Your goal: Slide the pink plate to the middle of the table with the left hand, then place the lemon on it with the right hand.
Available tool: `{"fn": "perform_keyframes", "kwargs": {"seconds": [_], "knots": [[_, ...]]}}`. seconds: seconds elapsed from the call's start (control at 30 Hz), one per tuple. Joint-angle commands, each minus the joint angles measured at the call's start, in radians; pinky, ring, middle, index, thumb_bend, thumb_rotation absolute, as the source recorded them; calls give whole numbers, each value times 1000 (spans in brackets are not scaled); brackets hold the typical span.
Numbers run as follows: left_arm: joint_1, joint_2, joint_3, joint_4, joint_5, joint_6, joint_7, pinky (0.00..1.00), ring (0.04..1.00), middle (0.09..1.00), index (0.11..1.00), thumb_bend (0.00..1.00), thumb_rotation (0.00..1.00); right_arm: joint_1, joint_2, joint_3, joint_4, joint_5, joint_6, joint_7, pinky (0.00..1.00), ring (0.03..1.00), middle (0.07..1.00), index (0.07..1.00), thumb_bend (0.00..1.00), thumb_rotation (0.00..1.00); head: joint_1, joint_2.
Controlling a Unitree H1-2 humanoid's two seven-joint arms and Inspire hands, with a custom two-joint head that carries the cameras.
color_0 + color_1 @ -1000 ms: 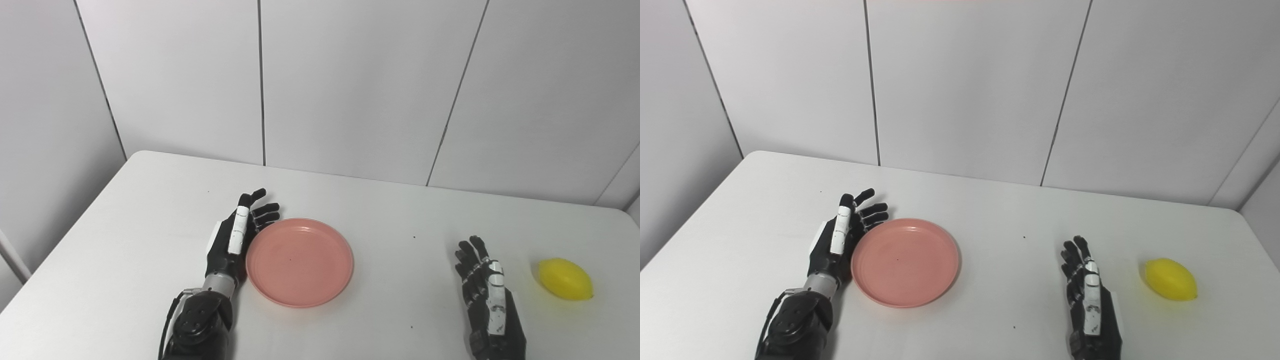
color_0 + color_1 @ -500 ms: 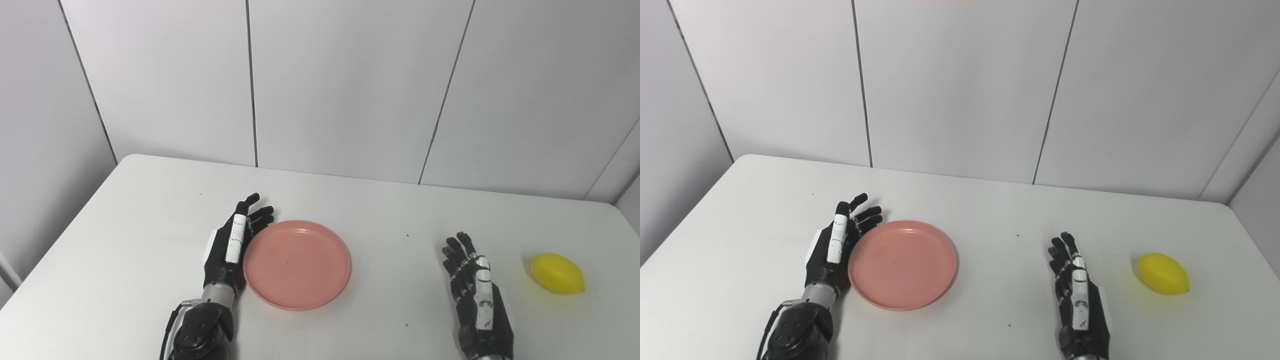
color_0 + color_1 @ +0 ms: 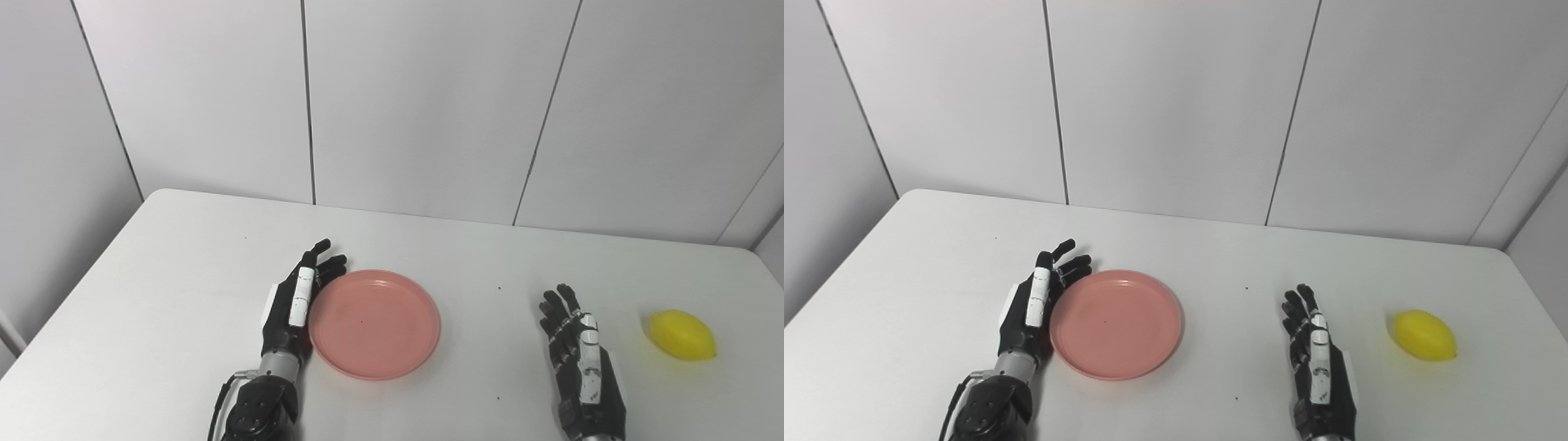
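White desk (image 3: 153, 288), rounded far-left corner, grey panelled wall (image 3: 429, 104) behind the far edge.

Left hand (image 3: 294, 303) on the desk, left of centre, nearer the front edge than the far edge. Fingers (image 3: 331, 264) spread and extended, pointing toward the far edge, holding nothing. Palm side facing right, set edge-on against the left rim of the pink plate; touching or just beside, cannot tell for sure. Black forearm and wrist entering from the bottom edge below it.

Pink plate (image 3: 375, 323) flat on the desk, a little left of the desk's middle, closer to the front edge. Round, shallow, raised rim. Nothing on it. Small dark speck near its centre.

A few tiny dark specks on the bare desk between plate and right hand.

Right hand (image 3: 582, 361) toward the front-right of the desk, well apart from the plate. Fingers (image 3: 554, 306) extended and slightly apart, pointing toward the far edge, holding nothing. Seems low over or resting on the desk; contact unclear.

Lemon (image 3: 682, 335) yellow, lying on its side near the right edge of the desk, right of the right hand, near but apart from it. Not on the plate. Untouched by either hand.
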Motion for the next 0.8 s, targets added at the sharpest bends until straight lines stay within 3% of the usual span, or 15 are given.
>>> {"fn": "perform_keyframes", "kwargs": {"seconds": [0.0,0.4,0.77], "knots": [[17,-13,-7,24,-3,36,5,864,772,750,819,921,912,46,27,14,50,4,10,0,985,939,915,932,672,970,-1,1],[14,-9,-15,11,-17,56,-21,823,782,748,830,924,903,43,42,28,47,-13,16,-30,969,918,897,920,707,936,-45,6],[7,-21,-37,-8,-27,77,-33,871,798,745,833,909,887,40,48,34,56,-16,3,-35,958,913,894,910,728,916,-54,5]]}}
